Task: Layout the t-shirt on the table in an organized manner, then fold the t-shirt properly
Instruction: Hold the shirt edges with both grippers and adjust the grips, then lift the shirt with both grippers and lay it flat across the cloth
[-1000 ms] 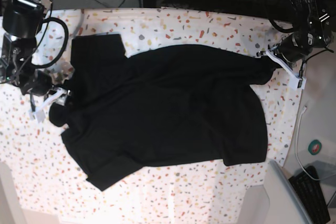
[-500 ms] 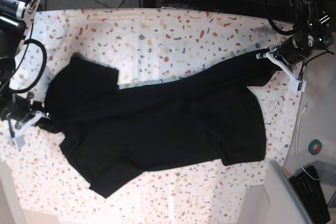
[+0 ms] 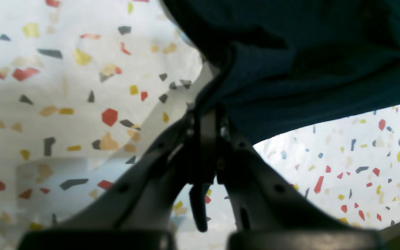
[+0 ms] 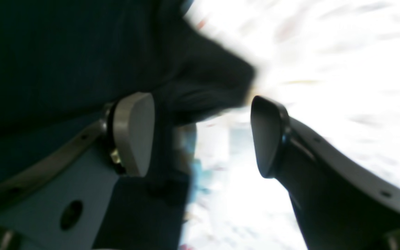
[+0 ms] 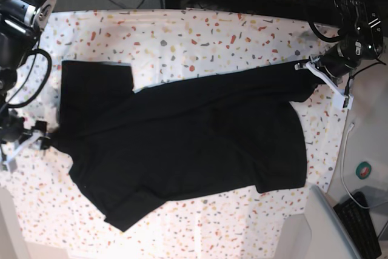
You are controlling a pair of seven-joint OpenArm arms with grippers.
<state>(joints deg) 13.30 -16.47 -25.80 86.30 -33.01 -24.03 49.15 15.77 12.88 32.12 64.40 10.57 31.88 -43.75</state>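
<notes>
Left wrist view: laying-out step by the look of it, left gripper (image 3: 205, 139) pinched tight on a hem of the shirt (image 3: 307, 59), held just over the table (image 3: 64, 104). Right wrist view, blurred: right gripper (image 4: 200, 135) spread wide, shirt cloth beside one pad (image 4: 134, 132) but nothing clamped, so a fresh pinch on that edge probably called for next. Base view: shirt (image 5: 182, 137) spread dark across the table (image 5: 200, 34), right gripper (image 5: 27, 141) open at one edge and left gripper (image 5: 324, 77) shut on the far corner, both arms reaching in low from opposite sides.
</notes>
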